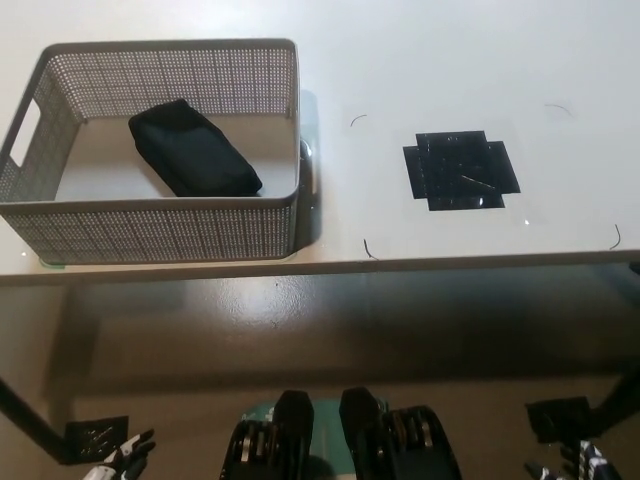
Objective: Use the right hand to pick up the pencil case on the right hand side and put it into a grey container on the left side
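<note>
The black pencil case [194,148] lies inside the grey perforated container [150,230] on the left part of the white table. No hand touches it. My black right hand [578,466] shows only as fingertips at the bottom right corner, below the table's front edge. My white left hand [118,461] peeks in at the bottom left, also low and away from the table. Too little of either hand shows to tell how it is held.
A black cross-shaped tape mark [461,170] sits on the table [430,80] right of the container. Thin corner marks frame the area around it. The table's front edge [330,268] runs across the middle of the picture, with floor below.
</note>
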Robot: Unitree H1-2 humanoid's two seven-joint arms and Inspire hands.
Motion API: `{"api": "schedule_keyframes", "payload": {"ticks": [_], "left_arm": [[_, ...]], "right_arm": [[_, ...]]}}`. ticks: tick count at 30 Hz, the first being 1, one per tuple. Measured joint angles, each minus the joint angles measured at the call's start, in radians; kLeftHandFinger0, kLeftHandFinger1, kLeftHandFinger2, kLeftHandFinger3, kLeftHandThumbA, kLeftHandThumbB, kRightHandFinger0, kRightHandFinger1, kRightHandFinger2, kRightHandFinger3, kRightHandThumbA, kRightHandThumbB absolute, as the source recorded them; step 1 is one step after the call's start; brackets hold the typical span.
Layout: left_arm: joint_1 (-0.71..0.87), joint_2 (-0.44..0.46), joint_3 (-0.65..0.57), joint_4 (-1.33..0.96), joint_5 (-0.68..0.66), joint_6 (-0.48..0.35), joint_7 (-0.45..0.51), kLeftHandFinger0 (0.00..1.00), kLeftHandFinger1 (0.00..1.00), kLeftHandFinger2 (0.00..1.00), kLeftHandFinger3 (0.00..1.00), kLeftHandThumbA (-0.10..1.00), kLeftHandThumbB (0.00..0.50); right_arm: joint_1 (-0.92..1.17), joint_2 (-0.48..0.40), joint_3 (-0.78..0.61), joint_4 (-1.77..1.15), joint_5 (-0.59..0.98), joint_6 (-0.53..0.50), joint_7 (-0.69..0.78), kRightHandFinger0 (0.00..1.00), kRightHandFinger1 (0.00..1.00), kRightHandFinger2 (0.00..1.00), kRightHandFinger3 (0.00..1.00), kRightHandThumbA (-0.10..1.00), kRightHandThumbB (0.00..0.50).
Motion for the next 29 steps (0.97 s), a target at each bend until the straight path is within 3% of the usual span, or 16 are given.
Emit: {"api": "schedule_keyframes", "payload": {"ticks": [6,11,22,29], "left_arm": [[-0.009,-0.019,0.045,0.013,0.009,-0.009,0.051,1.0,1.0,1.0,1.0,1.0,0.368],[-0.01,-0.049,0.088,0.024,0.011,-0.009,0.096,1.0,1.0,1.0,1.0,1.0,0.283],[-0.019,-0.068,0.132,0.027,0.004,-0.005,0.14,1.0,1.0,1.0,1.0,1.0,0.279],[-0.019,-0.07,0.132,0.029,-0.004,-0.005,0.152,1.0,1.0,1.0,1.0,1.0,0.281]], "right_arm": [[-0.07,0.0,-0.014,0.06,0.057,-0.053,0.045,1.0,1.0,1.0,1.0,1.0,0.349],[-0.073,0.0,-0.013,0.083,0.077,-0.078,0.069,1.0,1.0,1.0,1.0,1.0,0.355],[-0.078,-0.002,0.005,0.092,0.074,-0.096,0.073,1.0,1.0,1.0,1.0,1.0,0.238],[-0.088,-0.009,0.021,0.096,0.06,-0.098,0.072,1.0,1.0,1.0,1.0,1.0,0.265]]}}
